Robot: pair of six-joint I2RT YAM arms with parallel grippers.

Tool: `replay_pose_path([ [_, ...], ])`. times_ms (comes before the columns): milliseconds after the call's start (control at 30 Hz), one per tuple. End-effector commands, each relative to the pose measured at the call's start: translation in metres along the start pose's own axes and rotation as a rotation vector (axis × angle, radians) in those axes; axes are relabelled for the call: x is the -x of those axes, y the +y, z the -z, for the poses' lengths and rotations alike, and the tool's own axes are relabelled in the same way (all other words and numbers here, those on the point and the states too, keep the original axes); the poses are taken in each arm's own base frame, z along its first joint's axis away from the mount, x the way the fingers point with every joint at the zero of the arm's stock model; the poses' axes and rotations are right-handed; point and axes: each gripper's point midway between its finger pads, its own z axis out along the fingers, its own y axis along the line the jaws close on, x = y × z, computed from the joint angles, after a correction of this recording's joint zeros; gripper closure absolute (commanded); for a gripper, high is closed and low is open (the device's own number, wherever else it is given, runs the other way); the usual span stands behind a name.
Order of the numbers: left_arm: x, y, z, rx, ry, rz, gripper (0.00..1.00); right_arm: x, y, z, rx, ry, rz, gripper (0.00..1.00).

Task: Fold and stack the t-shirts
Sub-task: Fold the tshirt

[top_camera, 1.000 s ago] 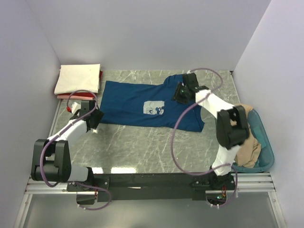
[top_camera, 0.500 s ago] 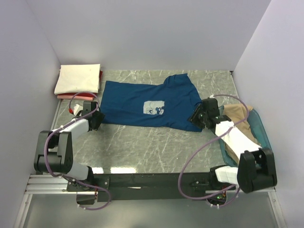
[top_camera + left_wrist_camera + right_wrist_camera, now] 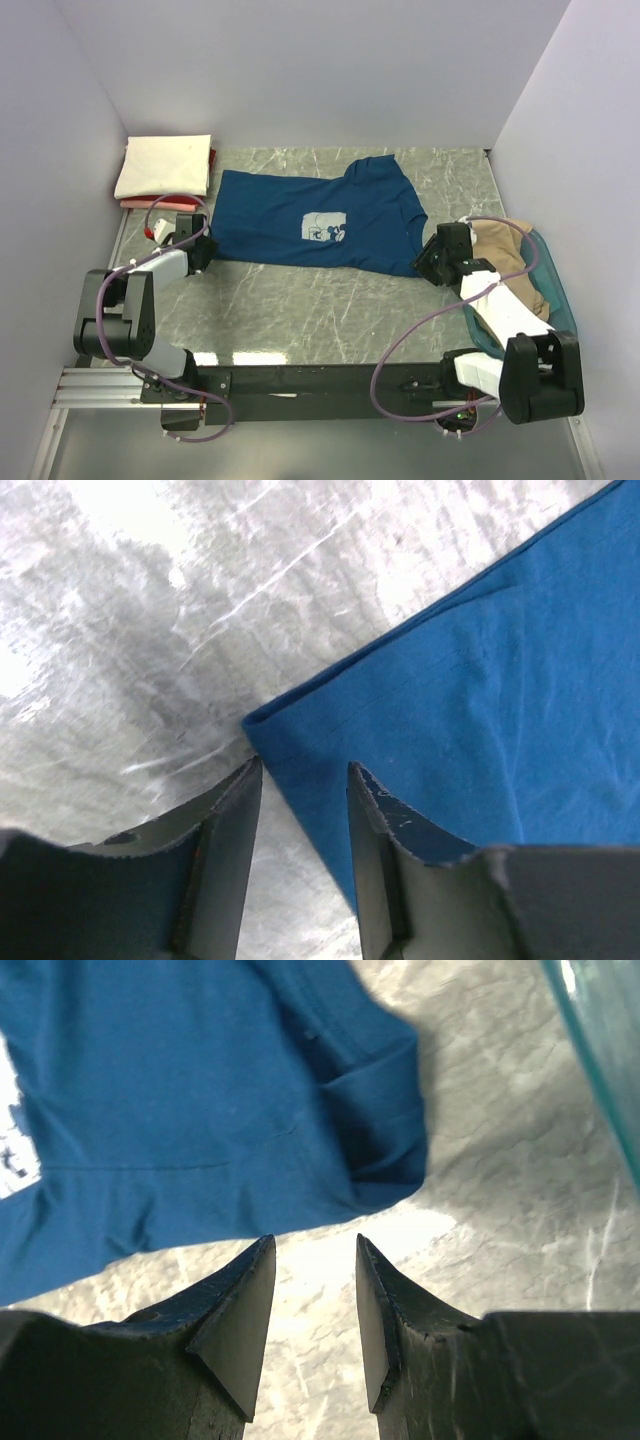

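The right gripper has swung to the near corner of the blue tee, fingers open — the left gripper, open too, narrows on the hem corner; the fold looks imminent.

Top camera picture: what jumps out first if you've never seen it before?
The big dark blue t-shirt spread flat in the middle of the table, with a pale cartoon square on its front. The left hand waits at its near left corner and the right hand at its near right end, both open. In the far left corner, a cream folded shirt lies on a red one.
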Motion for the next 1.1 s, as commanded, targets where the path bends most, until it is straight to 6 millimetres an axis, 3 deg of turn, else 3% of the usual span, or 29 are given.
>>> replay_pose_path([
  [0,0.001,0.013,-0.009,0.042,-0.024,-0.017,0.56,0.008,-0.007,-0.011,-0.027,-0.026,0.006,0.55],
  [367,-0.003,0.016,-0.017,0.056,-0.019,-0.034,0.65,0.006,-0.006,-0.039,-0.047,0.027,0.021,0.53],
  [500,-0.003,0.017,-0.018,0.063,-0.016,-0.039,0.83,0.006,-0.010,-0.048,-0.078,0.037,0.027,0.55],
  [600,-0.001,0.017,-0.016,0.069,-0.018,-0.045,0.98,0.012,-0.007,-0.049,-0.086,0.030,0.032,0.68],
  [633,0.001,0.014,-0.014,0.061,-0.026,-0.044,0.99,0.014,-0.007,-0.048,-0.091,0.029,0.032,0.87],
  [667,0.004,0.015,-0.012,0.069,-0.035,-0.044,0.99,0.016,-0.006,-0.046,-0.095,0.024,0.032,0.96],
  [700,0.006,0.015,-0.008,0.071,-0.042,-0.042,0.99,0.020,-0.004,-0.045,-0.094,0.017,0.035,1.00],
  [833,0.014,0.021,0.005,0.090,-0.067,-0.040,0.99,0.027,-0.004,-0.030,-0.102,-0.003,0.048,1.00],
  [1033,0.028,0.027,0.034,0.073,-0.113,-0.008,0.99,0.033,-0.015,0.006,-0.083,-0.054,0.038,1.00],
  [1067,0.027,0.035,0.038,0.094,-0.110,-0.011,0.99,0.033,-0.015,0.014,-0.074,-0.062,0.039,1.00],
])
